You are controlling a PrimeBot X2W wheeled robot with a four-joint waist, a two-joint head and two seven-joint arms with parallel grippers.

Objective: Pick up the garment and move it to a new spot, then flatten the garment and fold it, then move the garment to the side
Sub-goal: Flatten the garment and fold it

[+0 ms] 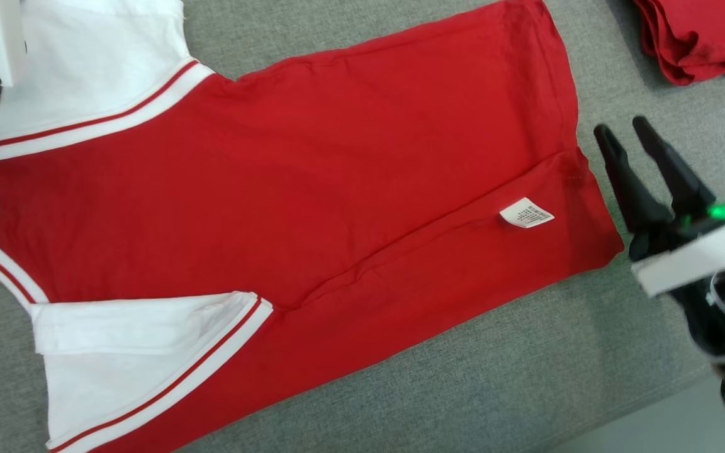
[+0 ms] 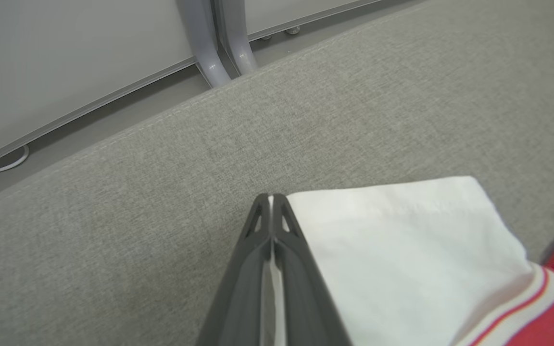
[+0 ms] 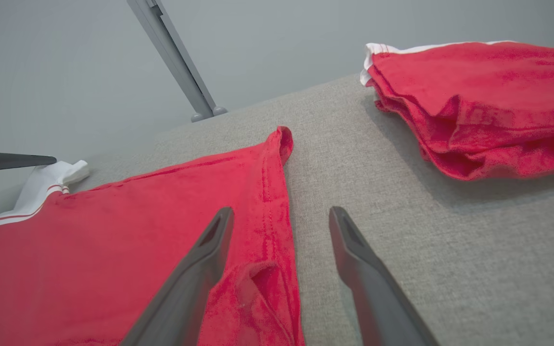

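Observation:
The garment (image 1: 312, 189) is a red shirt with white, red-striped sleeves, lying mostly flat on the grey padded surface (image 1: 463, 377). One long side is folded over, and a white label (image 1: 526, 212) shows there. My left gripper (image 2: 271, 199) is shut on the edge of the far white sleeve (image 2: 402, 250), with a strip of white cloth between its fingers. From the right wrist view it appears as a dark finger (image 3: 17, 160) at that sleeve (image 3: 48, 182). My right gripper (image 1: 620, 126) is open just past the shirt's hem. Its own view has the gripper (image 3: 282, 214) astride the hem edge (image 3: 277, 192).
A pile of folded red garments (image 1: 696, 38) lies at the far right corner (image 3: 474, 96). The surface's front edge and the pale floor (image 1: 652, 434) are at the lower right. Grey metal legs (image 2: 219, 43) and a wall stand beyond the far edge.

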